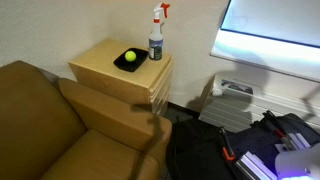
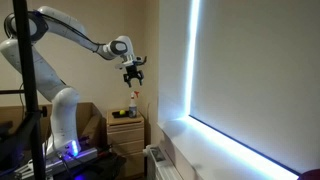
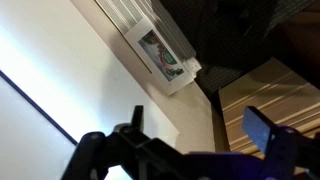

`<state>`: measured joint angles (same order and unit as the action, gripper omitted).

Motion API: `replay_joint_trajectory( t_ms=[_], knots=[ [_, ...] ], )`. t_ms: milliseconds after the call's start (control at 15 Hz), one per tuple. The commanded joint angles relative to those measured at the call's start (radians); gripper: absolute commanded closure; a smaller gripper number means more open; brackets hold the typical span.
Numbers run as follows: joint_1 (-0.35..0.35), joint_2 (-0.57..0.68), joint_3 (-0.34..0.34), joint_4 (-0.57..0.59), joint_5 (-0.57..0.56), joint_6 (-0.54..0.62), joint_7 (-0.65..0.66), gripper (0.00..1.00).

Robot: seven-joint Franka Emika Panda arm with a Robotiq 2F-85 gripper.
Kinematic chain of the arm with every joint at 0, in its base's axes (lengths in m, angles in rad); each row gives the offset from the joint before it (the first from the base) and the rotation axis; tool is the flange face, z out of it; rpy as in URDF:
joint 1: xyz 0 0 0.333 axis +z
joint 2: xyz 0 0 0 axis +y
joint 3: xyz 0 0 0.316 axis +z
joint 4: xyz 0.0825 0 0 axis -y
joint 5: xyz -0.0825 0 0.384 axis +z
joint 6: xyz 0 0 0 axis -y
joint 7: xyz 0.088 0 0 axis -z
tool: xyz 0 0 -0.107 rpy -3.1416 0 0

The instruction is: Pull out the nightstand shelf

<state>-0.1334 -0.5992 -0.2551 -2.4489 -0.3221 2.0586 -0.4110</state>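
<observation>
The nightstand [image 1: 115, 72] is a light tan wood cabinet beside a brown sofa; it also shows small in an exterior view [image 2: 125, 128] and as a tan corner in the wrist view [image 3: 275, 95]. Its shelf edge [image 1: 152, 82] lies just under the top, flush with the front. My gripper [image 2: 133, 76] hangs high in the air, well above the nightstand, fingers pointing down. In the wrist view the gripper [image 3: 195, 130] is open with nothing between the fingers.
A black dish with a green ball [image 1: 129, 58] and a spray bottle [image 1: 156, 35] stand on the nightstand top. The brown sofa [image 1: 60, 125] abuts it. A wall heater unit [image 3: 155, 45], a bright window [image 2: 240, 70] and the robot base [image 2: 60, 125] are nearby.
</observation>
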Motion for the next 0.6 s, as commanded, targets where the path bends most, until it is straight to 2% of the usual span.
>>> replay_joint_trajectory(
  t_ms=[0,200,333,533],
  knots=[
    [-0.005,0.001,0.005,0.002,0.004,-0.002,-0.003,0.0],
    [0.023,-0.01,0.034,-0.092,0.008,0.014,0.006,0.0],
    [0.073,0.023,0.059,-0.11,0.05,-0.028,-0.009,0.0],
    [0.146,0.029,0.118,-0.018,0.092,-0.119,-0.027,0.0]
  ],
)
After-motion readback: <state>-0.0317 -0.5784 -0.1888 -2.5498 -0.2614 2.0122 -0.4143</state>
